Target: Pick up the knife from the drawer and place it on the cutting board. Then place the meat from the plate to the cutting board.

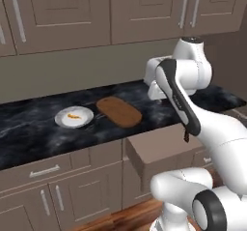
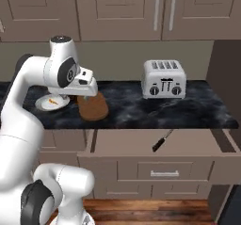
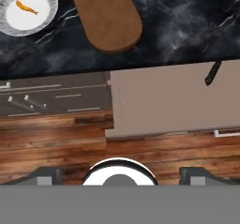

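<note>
Hovering high above the pulled-out drawer (image 3: pixel 164 101), the hand (image 3: pixel 119 174) points down, fingers spread wide.

No readable text, label, brand, number or sign appeared anywhere; the silver four-slot toaster (image 2: pixel 164 79) at the upper right carried only unmarked dark knobs.

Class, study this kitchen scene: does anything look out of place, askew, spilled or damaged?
Nothing is spilled or damaged. Two small things stand out: the drawer is pulled open, and the knife lies alone in it at a slant. The meat sits neatly on the plate, beside the bare cutting board.
</note>
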### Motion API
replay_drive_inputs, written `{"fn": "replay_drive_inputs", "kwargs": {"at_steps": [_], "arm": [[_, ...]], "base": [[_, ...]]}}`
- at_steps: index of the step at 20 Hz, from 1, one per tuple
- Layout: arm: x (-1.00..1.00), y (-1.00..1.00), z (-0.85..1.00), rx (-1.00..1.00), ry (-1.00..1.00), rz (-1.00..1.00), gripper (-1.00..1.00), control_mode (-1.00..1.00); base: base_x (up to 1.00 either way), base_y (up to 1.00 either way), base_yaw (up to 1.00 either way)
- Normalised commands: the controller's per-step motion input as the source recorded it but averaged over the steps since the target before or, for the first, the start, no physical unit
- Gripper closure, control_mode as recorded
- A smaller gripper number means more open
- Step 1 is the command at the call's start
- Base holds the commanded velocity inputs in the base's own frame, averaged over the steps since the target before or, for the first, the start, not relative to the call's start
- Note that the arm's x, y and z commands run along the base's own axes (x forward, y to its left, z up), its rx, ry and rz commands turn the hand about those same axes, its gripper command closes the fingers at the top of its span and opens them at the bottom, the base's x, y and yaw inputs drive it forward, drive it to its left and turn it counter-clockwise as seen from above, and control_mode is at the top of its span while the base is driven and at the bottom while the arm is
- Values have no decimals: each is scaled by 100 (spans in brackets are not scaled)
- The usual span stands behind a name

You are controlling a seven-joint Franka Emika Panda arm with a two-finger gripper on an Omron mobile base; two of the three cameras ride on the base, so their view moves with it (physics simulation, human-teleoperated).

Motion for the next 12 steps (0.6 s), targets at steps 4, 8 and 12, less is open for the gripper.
{"fn": "replay_drive_inputs", "kwargs": {"at_steps": [4,8,12], "arm": [[0,0,0,0,0,0,-100,100],[0,0,0,0,0,0,-100,100],[0,0,0,0,0,0,-100,100]], "base": [[19,100,-48],[27,100,-57],[37,100,-64]]}}
